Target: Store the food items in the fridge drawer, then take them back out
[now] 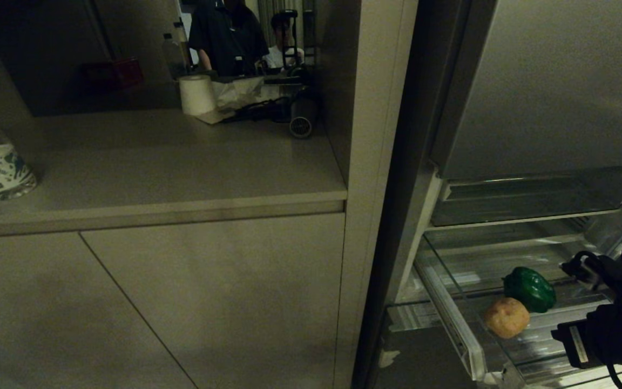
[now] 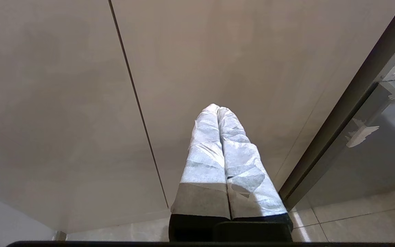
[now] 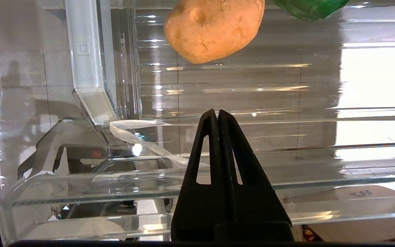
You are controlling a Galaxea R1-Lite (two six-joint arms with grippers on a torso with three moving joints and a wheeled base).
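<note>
Clear ribbed plastic is what you see under your right gripper (image 3: pixel 217 115): this is the drawer (image 3: pixel 81 192), pulled out of the fridge, with a thick glassy front lip. Your gripper's black, pointed fingers (image 3: pixel 206 151) are pressed together and pinch nothing; they hang just over the front part of the drawer. Further in, the potato (image 3: pixel 214 29) lies on the ribbed bottom, round, matt and tan with small dimples. Just beside it, deeper in the drawer, lies the pepper (image 1: pixel 530 289), glossy, dark green and lumpy. Your left gripper (image 2: pixel 218 109) is parked low before a smooth beige cabinet door (image 2: pixel 63 103); its fingers, wrapped in crinkled pale tape, are also pressed together, holding nothing.
</note>
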